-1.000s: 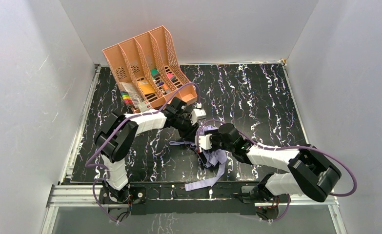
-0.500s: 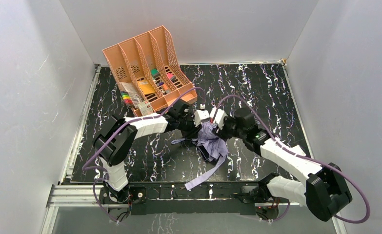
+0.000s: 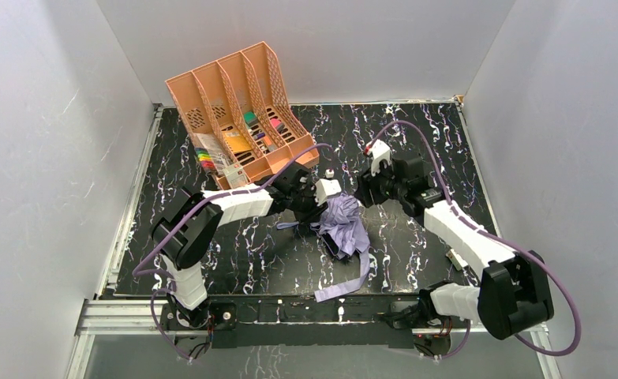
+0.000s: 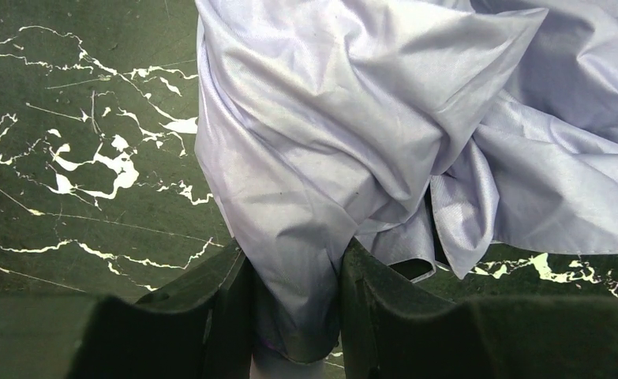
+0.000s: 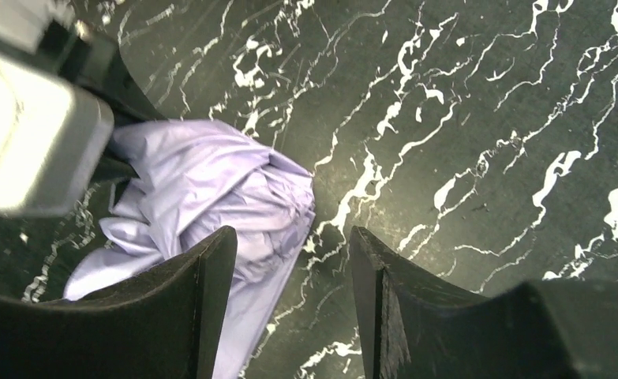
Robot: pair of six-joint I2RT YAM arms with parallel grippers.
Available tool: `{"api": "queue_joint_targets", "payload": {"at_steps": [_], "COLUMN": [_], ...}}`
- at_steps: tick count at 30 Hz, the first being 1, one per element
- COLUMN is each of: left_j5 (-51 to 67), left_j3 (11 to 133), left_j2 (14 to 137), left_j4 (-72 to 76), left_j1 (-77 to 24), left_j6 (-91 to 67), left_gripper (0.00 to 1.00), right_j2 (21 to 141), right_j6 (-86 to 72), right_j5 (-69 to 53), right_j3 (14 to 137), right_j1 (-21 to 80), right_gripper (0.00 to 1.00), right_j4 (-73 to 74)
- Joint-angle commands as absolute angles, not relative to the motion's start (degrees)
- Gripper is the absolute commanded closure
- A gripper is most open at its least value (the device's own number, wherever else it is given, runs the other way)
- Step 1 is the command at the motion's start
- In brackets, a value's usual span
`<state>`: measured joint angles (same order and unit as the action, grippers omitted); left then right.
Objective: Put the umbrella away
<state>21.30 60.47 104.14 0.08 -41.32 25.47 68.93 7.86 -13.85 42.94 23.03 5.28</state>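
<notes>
The umbrella [image 3: 345, 225] is a crumpled bundle of pale lavender fabric near the middle of the black marble table [image 3: 416, 142]. Its long strap [image 3: 353, 278] trails toward the near edge. My left gripper [image 3: 323, 207] is shut on a fold of the fabric; in the left wrist view the cloth [image 4: 384, 126] fills the gap between the two dark fingers [image 4: 226, 304]. My right gripper [image 3: 364, 192] hangs just right of the bundle, open, with bare table between its fingers [image 5: 211, 272]; the umbrella [image 5: 203, 189] shows at its left. The shaft and handle are hidden.
A peach plastic file organiser [image 3: 234, 110] holding coloured pens and papers stands tilted at the back left. A small pale object [image 3: 457, 259] lies on the table beside the right arm. Grey walls close the table in on three sides.
My right gripper let go of the umbrella, opened, and swung away from the near middle to the far right of the bundle. The fabric has lifted and bunched up near the left gripper.
</notes>
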Motion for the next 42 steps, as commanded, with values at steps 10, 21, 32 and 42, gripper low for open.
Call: {"api": "queue_joint_targets", "payload": {"at_steps": [10, 21, 32, 42], "left_j5": [12.7, 11.6, 8.5, 9.5], "left_j3": [59.8, 60.0, 60.7, 61.3], "left_j2": [106.9, 107.5, 108.6, 108.9], "left_j4": [-7.1, -7.7, -8.0, -8.4], "left_j1": [-41.7, -41.7, -41.7, -41.7], "left_j6": [26.4, 26.1, 26.8, 27.1], "left_gripper": [1.0, 1.0, 1.0, 1.0], "right_j2": [72.7, 66.7, 62.3, 59.3], "right_j6": [-10.3, -26.8, -35.4, -39.4], "right_j5": [-5.4, -10.0, -15.5, -9.7], "right_j3": [52.2, 40.9, 29.1, 24.8], "right_j1": [21.5, 21.5, 21.5, 21.5], "right_gripper": [0.37, 0.37, 0.36, 0.35], "right_j4": [19.7, 23.7, 16.6, 9.2]}}
